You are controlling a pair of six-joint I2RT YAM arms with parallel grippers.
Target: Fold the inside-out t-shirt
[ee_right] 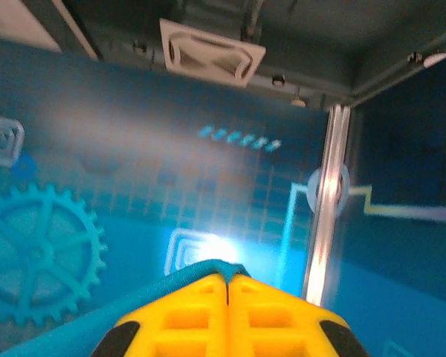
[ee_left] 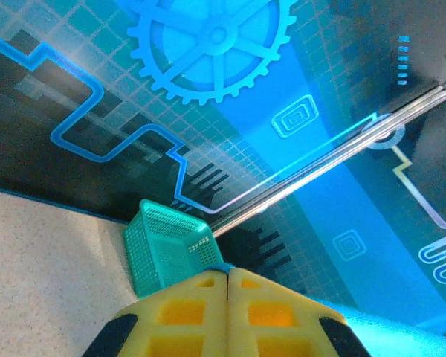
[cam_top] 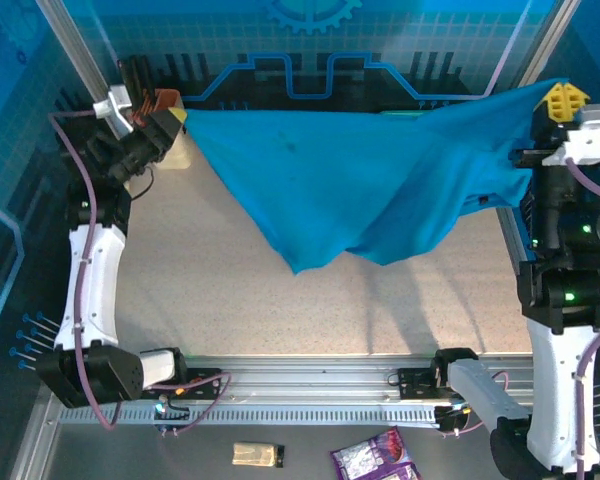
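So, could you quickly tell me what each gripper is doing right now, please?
Left gripper: closed, holding one corner of the t-shirt.
Right gripper: closed, holding the t-shirt's other end.

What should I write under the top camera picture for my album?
The left gripper and right gripper hold a blue t-shirt stretched between them over the table.

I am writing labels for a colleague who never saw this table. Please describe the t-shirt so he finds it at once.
Look at the speckled beige table from above, toward its far edge. There the plain blue-teal cloth t-shirt hangs stretched between the left gripper and the right gripper. It is soft and draped, unlike the rigid teal plastic mesh basket.
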